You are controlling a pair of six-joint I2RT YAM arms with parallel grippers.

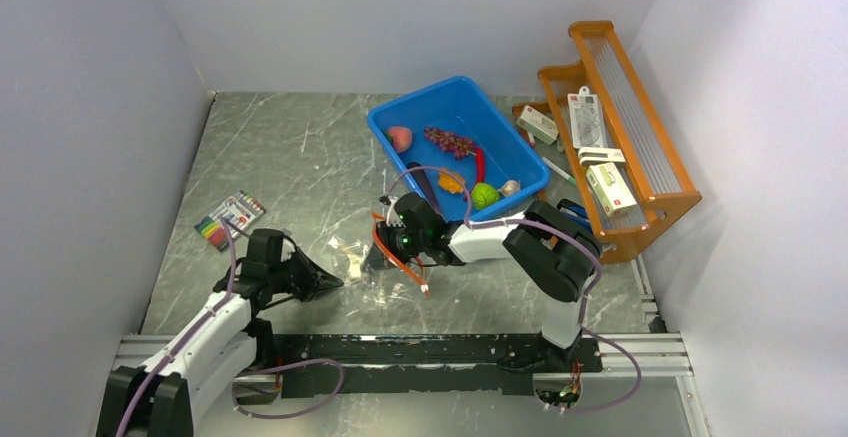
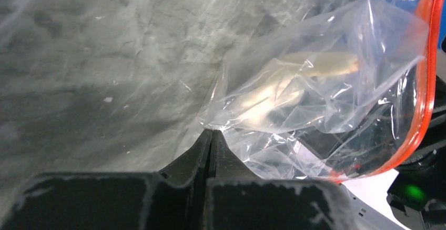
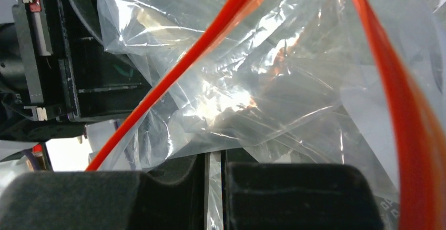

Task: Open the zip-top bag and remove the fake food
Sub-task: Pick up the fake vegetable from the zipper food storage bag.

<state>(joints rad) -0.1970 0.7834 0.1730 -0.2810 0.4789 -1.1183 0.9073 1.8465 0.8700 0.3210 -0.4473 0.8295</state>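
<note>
On the surface, the right hand clamps the zip-top bag, the left hand closed at its corner.

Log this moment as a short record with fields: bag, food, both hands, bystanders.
bag: zip-top bag stretched between the two hands, mouth open, orange zip strips apart
bag contents: a pale shape shows through the plastic; unclear whether it lies inside
fake food: peach, grapes, green ball and other pieces in the blue bin
left hand: shut on a bag corner away from the zip
right hand: shut on the bag near its mouth
bystanders: marker pack, wooden rack
</note>
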